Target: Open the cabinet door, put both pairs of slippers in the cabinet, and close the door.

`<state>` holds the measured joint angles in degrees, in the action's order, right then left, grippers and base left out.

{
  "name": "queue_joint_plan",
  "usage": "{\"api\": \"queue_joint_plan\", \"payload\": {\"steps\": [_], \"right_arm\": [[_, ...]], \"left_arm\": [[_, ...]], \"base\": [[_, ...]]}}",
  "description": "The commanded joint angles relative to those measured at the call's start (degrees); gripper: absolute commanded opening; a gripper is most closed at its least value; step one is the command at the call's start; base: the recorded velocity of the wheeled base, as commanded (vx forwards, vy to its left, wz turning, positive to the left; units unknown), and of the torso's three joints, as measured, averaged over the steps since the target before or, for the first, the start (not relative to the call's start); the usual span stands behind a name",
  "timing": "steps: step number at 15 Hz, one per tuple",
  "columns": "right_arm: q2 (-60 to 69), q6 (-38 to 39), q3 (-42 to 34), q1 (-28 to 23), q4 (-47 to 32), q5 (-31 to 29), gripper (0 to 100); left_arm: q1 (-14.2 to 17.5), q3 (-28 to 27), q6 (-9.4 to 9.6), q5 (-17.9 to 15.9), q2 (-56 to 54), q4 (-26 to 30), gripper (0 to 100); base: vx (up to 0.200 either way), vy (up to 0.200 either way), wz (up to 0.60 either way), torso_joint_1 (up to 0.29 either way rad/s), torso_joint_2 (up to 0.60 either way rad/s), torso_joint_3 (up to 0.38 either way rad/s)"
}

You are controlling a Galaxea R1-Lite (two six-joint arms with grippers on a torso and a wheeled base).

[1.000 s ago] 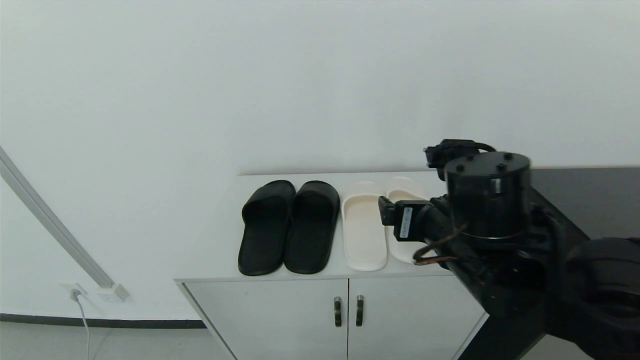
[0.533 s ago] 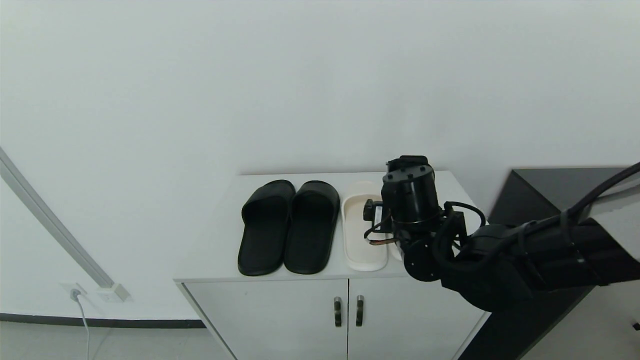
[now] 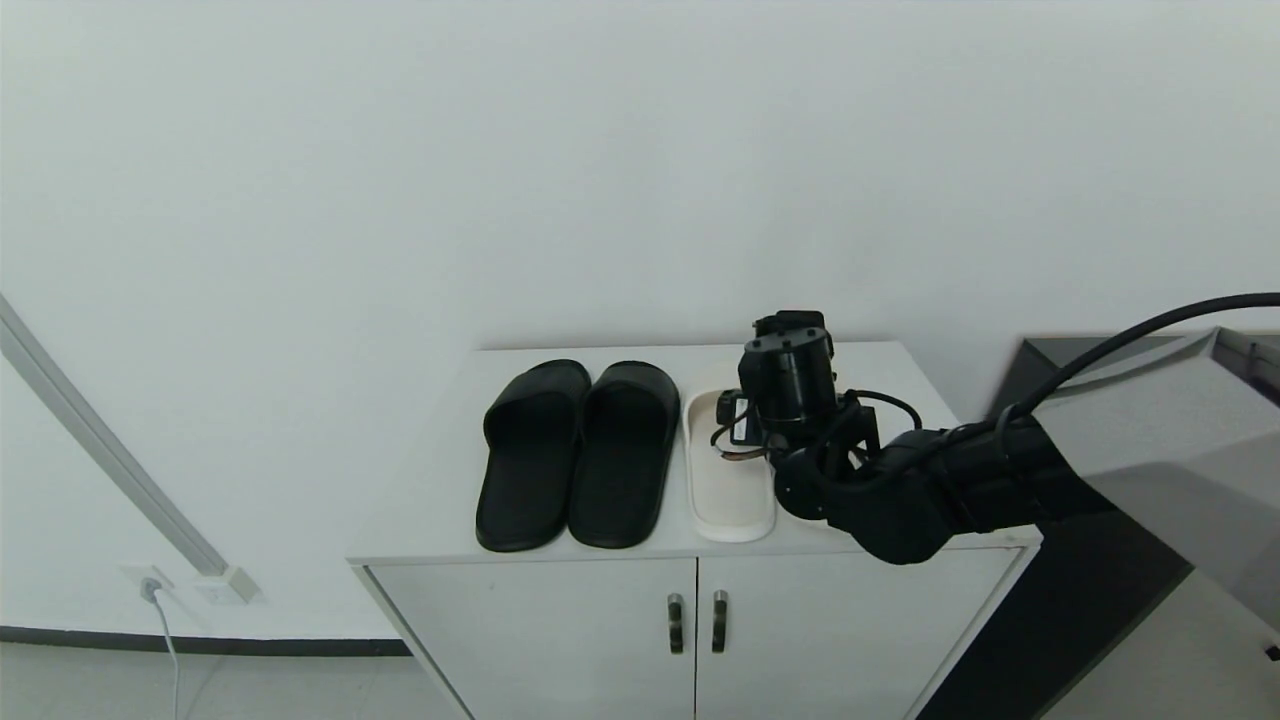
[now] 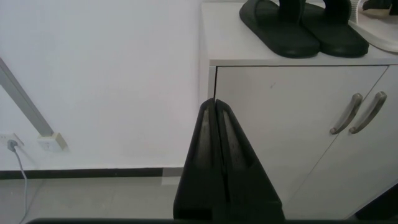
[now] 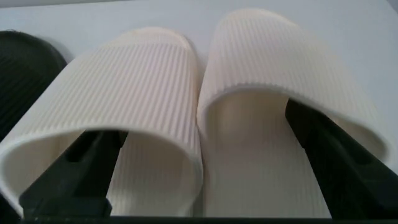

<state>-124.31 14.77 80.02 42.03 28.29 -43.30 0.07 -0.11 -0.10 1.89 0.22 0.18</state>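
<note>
Smooth cabinet top (image 3: 430, 500); right fingers (image 5: 336, 155) inside ribbed cream slippers (image 5: 155, 81).

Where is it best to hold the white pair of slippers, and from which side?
Probably by the two adjoining inner strap walls of the white slippers, coming from the heel end. The straps arch open toward the heels, side by side, so the right gripper can put one finger in each and pinch.

We see two cream ribbed rubber slippers (image 5: 186, 81) lying side by side on the white cabinet top (image 5: 93, 18). Our black end effector (image 5: 202, 146) has its fingers (image 5: 323, 143) spread wide, one tucked under each strap. A black rubber slipper (image 5: 22, 56) lies just beside them.
</note>
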Motion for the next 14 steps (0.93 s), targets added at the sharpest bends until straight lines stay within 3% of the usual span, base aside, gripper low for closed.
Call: {"api": "queue_joint_plan", "payload": {"steps": [1,6,7,14], "right_arm": [[-2.43,-1.24,3.48,-0.72,-0.08,-0.03,100],[-6.91,-3.09,10.95,-2.75,-0.26,-0.03,100],[-7.00,-3.70,10.95,-2.75,-0.17,-0.03,0],[-2.61,-5.19,8.05,-1.78,-0.08,-0.38,0]], "left_arm": [[0.01,-0.07,0.01,0.04,0.22,-0.01,0],[0.01,-0.07,-0.08,0.04,0.40,-0.01,0],[0.01,0.02,-0.08,0.04,0.40,-0.01,0],[0.01,-0.07,0.01,-0.04,0.31,-0.01,0]], "base": [[0.000,0.000,0.00,0.000,0.00,0.000],[0.000,0.000,0.00,0.000,0.00,0.000],[0.000,0.000,0.00,0.000,0.00,0.000],[0.000,0.000,0.00,0.000,0.00,0.000]]}}
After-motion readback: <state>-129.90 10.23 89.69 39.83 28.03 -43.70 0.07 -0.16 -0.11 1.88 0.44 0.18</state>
